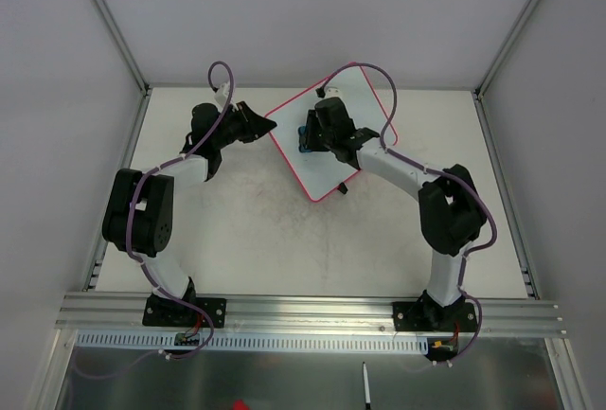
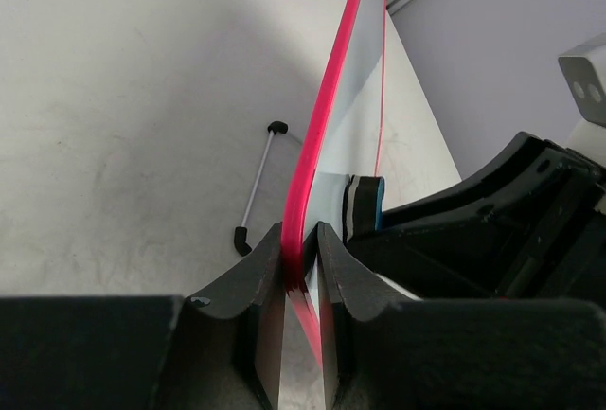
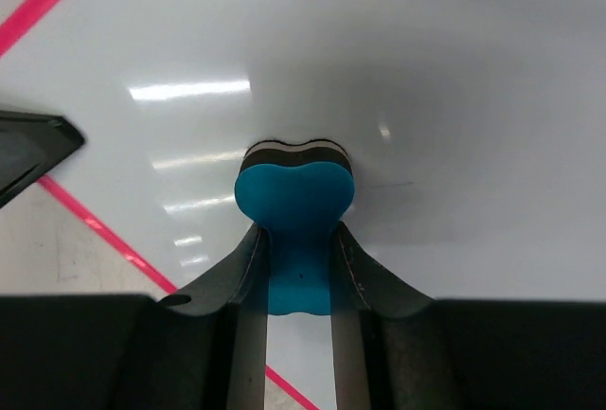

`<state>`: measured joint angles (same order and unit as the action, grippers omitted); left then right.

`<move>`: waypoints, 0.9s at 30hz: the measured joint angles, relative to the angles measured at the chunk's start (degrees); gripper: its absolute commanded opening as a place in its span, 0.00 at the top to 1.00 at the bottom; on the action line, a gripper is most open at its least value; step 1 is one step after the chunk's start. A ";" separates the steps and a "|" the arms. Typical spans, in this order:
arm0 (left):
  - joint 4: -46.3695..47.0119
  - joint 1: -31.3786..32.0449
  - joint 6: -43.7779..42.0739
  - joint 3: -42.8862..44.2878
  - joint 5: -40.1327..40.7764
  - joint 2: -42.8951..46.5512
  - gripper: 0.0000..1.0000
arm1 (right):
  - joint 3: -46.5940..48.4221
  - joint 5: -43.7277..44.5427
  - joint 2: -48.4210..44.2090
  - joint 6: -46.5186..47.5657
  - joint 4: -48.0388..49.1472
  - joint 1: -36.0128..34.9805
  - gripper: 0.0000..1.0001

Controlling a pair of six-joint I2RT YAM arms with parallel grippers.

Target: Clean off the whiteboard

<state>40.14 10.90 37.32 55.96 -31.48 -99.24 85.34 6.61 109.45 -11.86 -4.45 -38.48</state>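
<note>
white, pink-rimmed whiteboard (image 3: 426, 69); blue eraser (image 3: 294, 197)

you've got a scuffed white desk (image 1: 284, 240) with a metal rail (image 1: 312, 311) along its near edge. a blue bone-shaped eraser (image 3: 294, 192) shows far of centre. a thin grey rod (image 2: 256, 187) with black ends lies on the desk. near of the rail lies a white pen (image 1: 365, 382).

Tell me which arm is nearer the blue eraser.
Right. The right arm has its jaws shut on the blue eraser, held against the whiteboard. The left arm is off to the side, its jaws clamping the whiteboard's pink rim.
</note>
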 measured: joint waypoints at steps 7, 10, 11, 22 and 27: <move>-0.04 0.00 0.00 0.00 0.02 0.00 1.00 | -3.87 -1.09 -1.18 -4.48 1.11 5.88 1.00; -0.04 0.00 0.00 0.00 0.00 0.00 1.00 | -4.57 -1.84 -1.36 -5.07 1.29 7.34 1.00; -0.04 0.00 0.00 0.00 -0.02 0.00 1.00 | -4.61 -1.99 -1.38 -5.09 1.36 7.52 0.99; -0.13 0.00 0.00 0.00 -0.02 0.07 1.00 | -12.66 0.90 -4.81 -1.49 9.03 2.78 1.00; -0.15 0.00 0.04 0.00 0.00 0.07 1.00 | -17.84 2.01 -6.82 -0.52 13.46 -1.11 1.00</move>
<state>39.99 10.90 37.36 55.96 -31.48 -99.18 67.51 8.62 102.63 -12.38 9.02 -39.59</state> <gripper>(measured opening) 0.156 0.273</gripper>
